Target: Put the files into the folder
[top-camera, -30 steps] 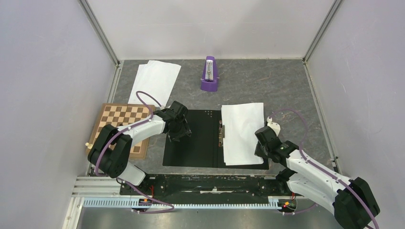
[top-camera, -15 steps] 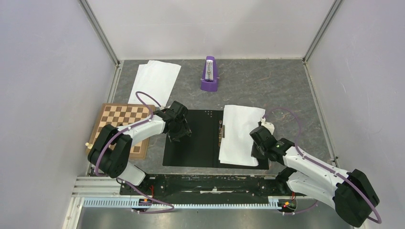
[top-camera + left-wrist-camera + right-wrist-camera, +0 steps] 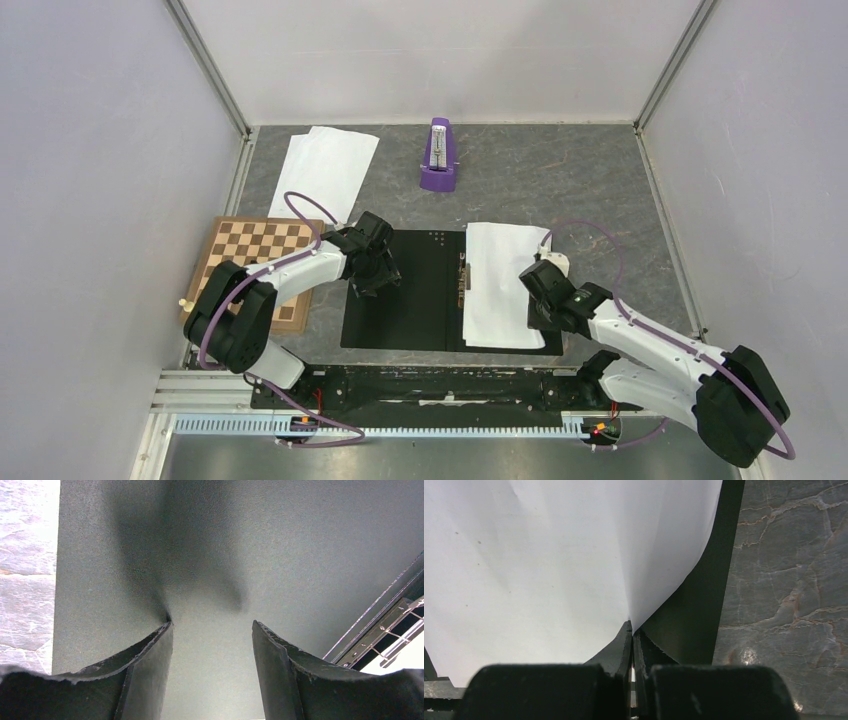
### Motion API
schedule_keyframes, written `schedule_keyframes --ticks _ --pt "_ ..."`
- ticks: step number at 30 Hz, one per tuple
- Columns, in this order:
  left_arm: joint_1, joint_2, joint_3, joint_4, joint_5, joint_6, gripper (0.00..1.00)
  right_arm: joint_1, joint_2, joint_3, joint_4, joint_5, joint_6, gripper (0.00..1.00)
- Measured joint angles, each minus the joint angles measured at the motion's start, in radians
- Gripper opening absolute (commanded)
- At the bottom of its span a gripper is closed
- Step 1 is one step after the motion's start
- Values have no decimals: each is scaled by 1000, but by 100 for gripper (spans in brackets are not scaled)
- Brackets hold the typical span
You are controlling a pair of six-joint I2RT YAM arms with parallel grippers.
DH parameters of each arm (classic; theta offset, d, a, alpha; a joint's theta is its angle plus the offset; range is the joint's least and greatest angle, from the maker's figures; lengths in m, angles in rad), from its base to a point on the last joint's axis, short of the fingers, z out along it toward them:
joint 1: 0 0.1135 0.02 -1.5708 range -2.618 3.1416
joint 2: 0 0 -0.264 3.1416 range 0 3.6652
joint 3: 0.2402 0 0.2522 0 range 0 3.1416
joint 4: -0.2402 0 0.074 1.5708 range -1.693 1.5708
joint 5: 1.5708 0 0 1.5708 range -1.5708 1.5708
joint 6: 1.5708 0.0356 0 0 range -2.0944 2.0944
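A: Counting grippers: two. Left gripper (image 3: 372, 282) standing spread, fingertips low over the black inside of the one folder (image 3: 410, 305), on its left half.

B: Agreeing. Seeing only black folder under that gap in the left wrist view, with one metal spine clip (image 3: 385, 637) lying off to the gripper's right.

A: Right gripper (image 3: 632, 630) pressing together, pinching the right edge of one white sheet (image 3: 539, 565), near its closer corner.

B: Spreading ahead and to the left of those fingers, covering the folder's right half, curling up off the black at the pinched edge.

A: Counting more files: one pile (image 3: 325, 168) lying well beyond the left gripper, on the table, apart from the folder. Showing two overlapping edges; not telling whether more are hiding beneath.

B: Noting one chessboard (image 3: 255, 262) sitting just left of the left gripper, and one purple metronome (image 3: 438, 155) standing upright well beyond both grippers, between them.
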Motion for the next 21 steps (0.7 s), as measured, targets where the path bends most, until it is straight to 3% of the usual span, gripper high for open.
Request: schedule_keyframes --ticks 19,21 --pt "0 0 0 0 0 0 66 66 -5 27 -69 23 -9 0" --pt "0 0 0 0 0 -1 66 71 -5 27 -71 27 -4 10"
